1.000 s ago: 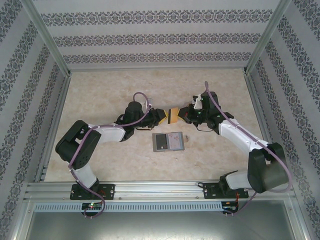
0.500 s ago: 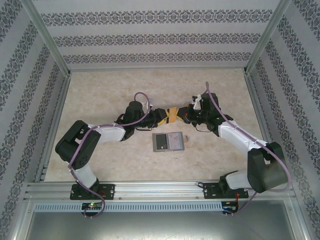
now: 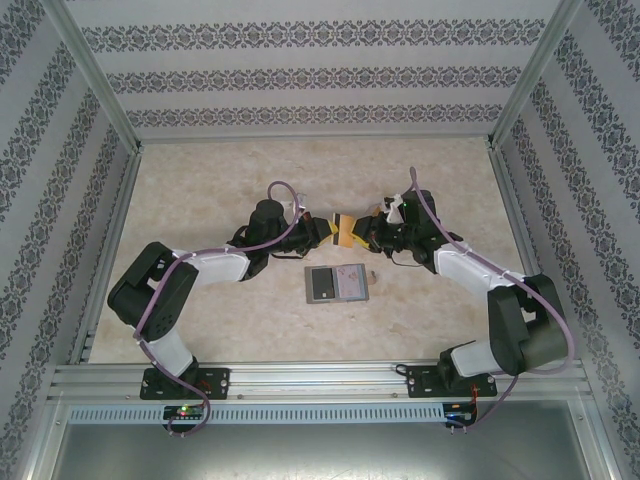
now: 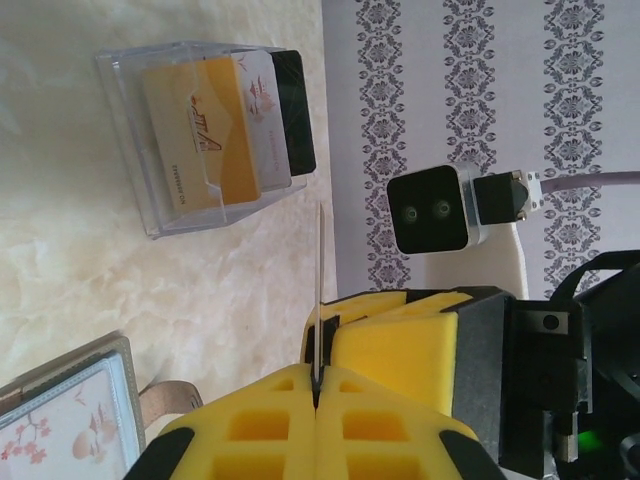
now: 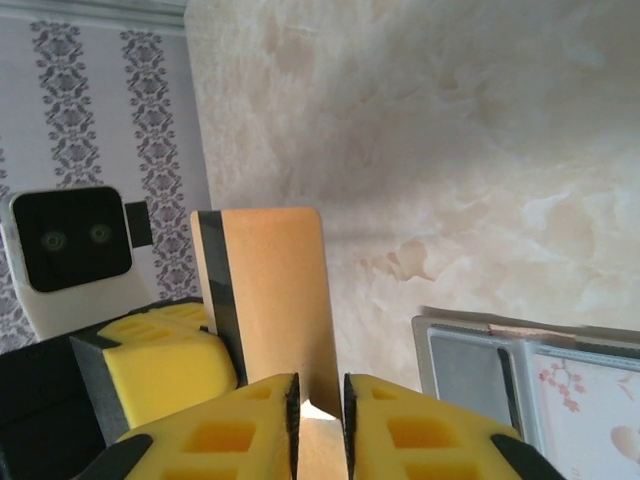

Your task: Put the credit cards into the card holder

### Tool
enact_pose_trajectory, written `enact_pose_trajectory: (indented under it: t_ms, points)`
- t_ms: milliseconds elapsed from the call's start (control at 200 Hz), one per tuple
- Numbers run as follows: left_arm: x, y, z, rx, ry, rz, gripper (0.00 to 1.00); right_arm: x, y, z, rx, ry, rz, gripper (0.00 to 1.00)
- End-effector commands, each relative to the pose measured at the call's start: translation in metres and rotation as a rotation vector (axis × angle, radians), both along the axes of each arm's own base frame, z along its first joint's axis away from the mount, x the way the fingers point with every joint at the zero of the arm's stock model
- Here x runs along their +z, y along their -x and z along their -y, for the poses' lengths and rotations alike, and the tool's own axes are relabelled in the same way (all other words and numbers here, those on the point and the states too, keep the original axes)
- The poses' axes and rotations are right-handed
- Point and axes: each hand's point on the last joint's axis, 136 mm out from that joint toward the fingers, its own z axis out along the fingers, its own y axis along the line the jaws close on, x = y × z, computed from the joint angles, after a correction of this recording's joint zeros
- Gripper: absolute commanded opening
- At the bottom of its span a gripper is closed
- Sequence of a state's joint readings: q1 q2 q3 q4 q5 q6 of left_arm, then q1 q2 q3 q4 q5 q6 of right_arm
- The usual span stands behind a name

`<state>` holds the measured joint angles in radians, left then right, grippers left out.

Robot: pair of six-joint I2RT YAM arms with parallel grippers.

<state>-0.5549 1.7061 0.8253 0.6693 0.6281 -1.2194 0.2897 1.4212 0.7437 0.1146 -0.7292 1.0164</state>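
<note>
A robotics lab test cell: aluminium frame (image 3: 92, 75), wallpaper-print panels (image 3: 320, 75), marble-look table (image 3: 200, 180).

Orange card (image 5: 272, 300), grey card holder (image 3: 337, 283), marbled beige table (image 3: 220, 180).

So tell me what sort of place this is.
Probably a robot test cell: aluminium frame, patterned walls boxing in a marble-look table, left arm and right arm bolted at its near edge.

Bright, even light; wrist close-ups perhaps slightly soft.
</note>
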Motion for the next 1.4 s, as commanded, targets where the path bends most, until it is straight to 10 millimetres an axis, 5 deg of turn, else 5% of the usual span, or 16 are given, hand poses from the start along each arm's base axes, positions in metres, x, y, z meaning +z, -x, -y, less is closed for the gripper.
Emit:
enact_pose_trajectory:
  t_ms: [0,220,430,545,620,719,1004,1174,1394]
  points:
    - [0.022,-0.002,0.002,0.002,0.043,0.047,0.0,0.01,-0.002,-0.002,0.03,-0.055,0.061,0.22]
    - [0.031,-0.001,0.006,-0.02,0.095,0.063,0.0,0.015,-0.004,0.0,0.034,-0.088,0.066,0.26]
    - [0.029,-0.003,0.009,-0.023,0.126,0.055,0.04,0.021,-0.007,0.001,0.044,-0.129,0.066,0.16]
    - [0.018,-0.003,0.007,-0.015,0.089,0.025,0.25,0.022,-0.005,0.005,0.037,-0.117,0.073,0.08]
    - [0.006,-0.001,0.0,0.007,0.024,0.005,0.52,0.014,-0.004,0.014,-0.002,-0.077,0.06,0.05]
    - [-0.012,0.006,-0.014,0.036,-0.111,-0.025,0.66,-0.006,0.004,0.028,-0.045,0.042,0.035,0.04]
    - [-0.062,0.046,-0.061,0.01,-0.541,-0.11,0.71,-0.05,0.046,0.062,0.038,0.57,0.048,0.03]
    - [-0.089,0.063,-0.069,-0.004,-0.59,-0.17,0.71,-0.064,0.057,0.058,0.098,0.598,0.044,0.03]
    - [-0.1,0.068,-0.067,-0.018,-0.61,-0.182,0.7,-0.075,0.059,0.053,0.139,0.613,0.041,0.04]
